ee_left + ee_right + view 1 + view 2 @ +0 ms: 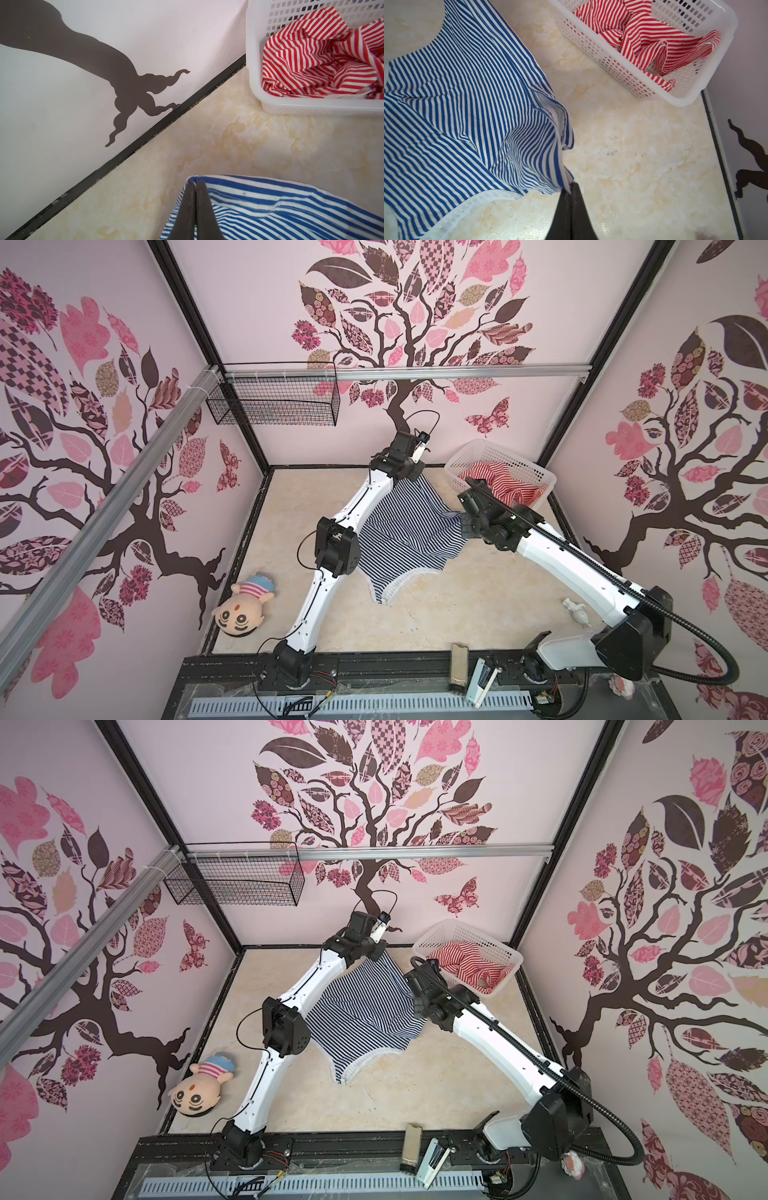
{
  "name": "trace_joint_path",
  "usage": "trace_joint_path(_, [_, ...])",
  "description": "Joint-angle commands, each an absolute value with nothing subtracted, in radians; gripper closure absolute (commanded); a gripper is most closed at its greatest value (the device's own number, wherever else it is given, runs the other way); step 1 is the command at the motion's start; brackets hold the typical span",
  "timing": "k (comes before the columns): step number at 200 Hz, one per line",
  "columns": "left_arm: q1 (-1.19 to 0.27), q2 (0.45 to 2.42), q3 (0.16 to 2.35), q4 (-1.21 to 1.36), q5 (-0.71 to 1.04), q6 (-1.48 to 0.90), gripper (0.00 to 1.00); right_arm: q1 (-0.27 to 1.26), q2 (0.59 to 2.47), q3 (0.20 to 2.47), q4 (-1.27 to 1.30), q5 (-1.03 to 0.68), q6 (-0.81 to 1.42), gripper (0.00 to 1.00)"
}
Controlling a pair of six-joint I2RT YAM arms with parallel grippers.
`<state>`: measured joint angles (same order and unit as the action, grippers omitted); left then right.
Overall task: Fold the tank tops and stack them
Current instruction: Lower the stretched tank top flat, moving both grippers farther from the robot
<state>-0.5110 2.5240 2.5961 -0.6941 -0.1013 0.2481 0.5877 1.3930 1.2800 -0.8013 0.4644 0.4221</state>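
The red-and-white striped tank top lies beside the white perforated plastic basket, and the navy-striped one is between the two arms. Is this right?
No. The red-and-white striped tank top lies inside the white perforated plastic basket, not beside it; the right wrist view shows this. Otherwise right.

The navy-striped tank top (409,531) is soft matt knit cloth with a whitish textured trim; the red-striped tank top (643,35) is the same cloth. The basket (685,99) is smooth, faintly glossy white plastic. The surface (643,155) looks like polished marble, lightly scuffed.
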Motion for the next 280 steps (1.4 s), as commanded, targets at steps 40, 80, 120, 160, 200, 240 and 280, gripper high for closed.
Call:
trace_joint_path(40, [-0.466, 2.269, 2.300, -0.632, -0.114, 0.157, 0.36, 0.572, 1.435, 1.236, -0.805, 0.537, 0.396, 1.00])
trace_joint_path(80, [-0.485, 1.926, 1.778, -0.685, 0.071, 0.206, 0.37, 0.555, 1.454, 1.214, -0.765, 0.521, 0.382, 1.00])
trace_joint_path(120, [-0.531, 1.736, 1.340, -0.681, 0.086, 0.275, 0.41, 0.541, 1.500, 1.222, -0.740, 0.515, 0.377, 1.00])
trace_joint_path(160, [-0.531, 1.737, 1.226, -0.734, 0.052, 0.306, 0.44, 0.538, 1.541, 1.240, -0.720, 0.514, 0.390, 1.00])
trace_joint_path(200, [-0.523, 1.766, 1.179, -0.724, 0.004, 0.331, 0.44, 0.538, 1.563, 1.256, -0.718, 0.507, 0.393, 1.00])
trace_joint_path(240, [-0.467, 1.867, 1.202, -0.729, -0.025, 0.342, 0.45, 0.537, 1.565, 1.234, -0.706, 0.496, 0.402, 1.00])
trace_joint_path(280, [-0.404, 1.934, 1.245, -0.732, -0.039, 0.372, 0.45, 0.531, 1.559, 1.209, -0.701, 0.486, 0.408, 1.00])
